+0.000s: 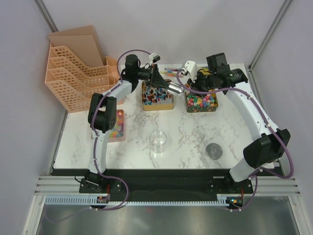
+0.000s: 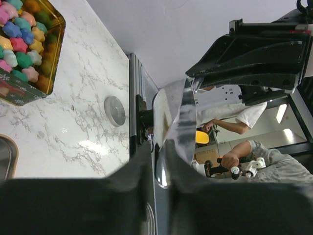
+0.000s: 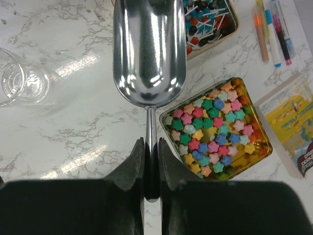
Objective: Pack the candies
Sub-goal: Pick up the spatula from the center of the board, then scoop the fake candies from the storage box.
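One shiny metal scoop hangs between two open tins, and only my right gripper is shut on it. My right gripper clamps its thin handle; the bowl is empty. My left gripper is letting go of the bowl's front end, seen edge-on as the scoop. In the top view my left gripper comes from the left and my right gripper from the right. Star-shaped candies fill the right tin. Darker wrapped candies fill the left tin.
A clear empty jar stands mid-table, its round lid to the right. A flat candy packet lies at the left. Orange file racks stand at the back left. Coloured pens and a booklet lie behind the tins.
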Robot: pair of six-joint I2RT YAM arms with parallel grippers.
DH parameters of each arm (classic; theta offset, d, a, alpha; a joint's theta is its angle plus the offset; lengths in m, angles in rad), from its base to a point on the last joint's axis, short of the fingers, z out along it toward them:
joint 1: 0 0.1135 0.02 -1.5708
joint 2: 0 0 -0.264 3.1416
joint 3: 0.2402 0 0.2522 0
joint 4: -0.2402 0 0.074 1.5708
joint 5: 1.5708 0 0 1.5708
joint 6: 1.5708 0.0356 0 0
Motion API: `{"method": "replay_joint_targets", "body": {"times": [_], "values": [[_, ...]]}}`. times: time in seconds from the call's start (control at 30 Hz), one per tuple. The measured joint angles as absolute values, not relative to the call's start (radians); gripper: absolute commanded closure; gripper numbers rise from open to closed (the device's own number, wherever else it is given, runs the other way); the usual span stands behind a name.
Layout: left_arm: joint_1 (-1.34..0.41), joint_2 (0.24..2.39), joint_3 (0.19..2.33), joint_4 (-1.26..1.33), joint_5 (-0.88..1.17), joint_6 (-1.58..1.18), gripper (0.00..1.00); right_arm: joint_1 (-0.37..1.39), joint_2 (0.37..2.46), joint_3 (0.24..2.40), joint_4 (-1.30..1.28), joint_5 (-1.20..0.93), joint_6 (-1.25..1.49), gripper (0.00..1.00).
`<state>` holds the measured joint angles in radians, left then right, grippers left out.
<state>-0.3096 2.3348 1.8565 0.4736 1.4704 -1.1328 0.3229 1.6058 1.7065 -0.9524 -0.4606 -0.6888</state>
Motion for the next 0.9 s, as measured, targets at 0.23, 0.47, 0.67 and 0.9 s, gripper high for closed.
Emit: {"method": "replay_joint_targets", "body": {"times": [0.23,0.47,0.67,0.9], "values": [[-0.309,2.335,1.883,0.297,1.474,-0.999,0.34,0.311,1.592,1.695,-0.935,-0.402,-0.653,1.00],[-0.305,2.344,2.277,-0.481,1.048,-0.302,0.27,0.284,1.575,1.692,-0.946,-0.307,-0.620,1.00],[-0.274,2.346,2.358,-0.677,0.588,-0.069,0.44,0.279,1.675,1.822,-1.089,-0.271,-0.716,1.00],[-0.193,2.361,2.325,-0.761,0.353,0.034,0.98,0.290,1.974,2.177,-1.251,-0.247,-0.880,1.00]]}}
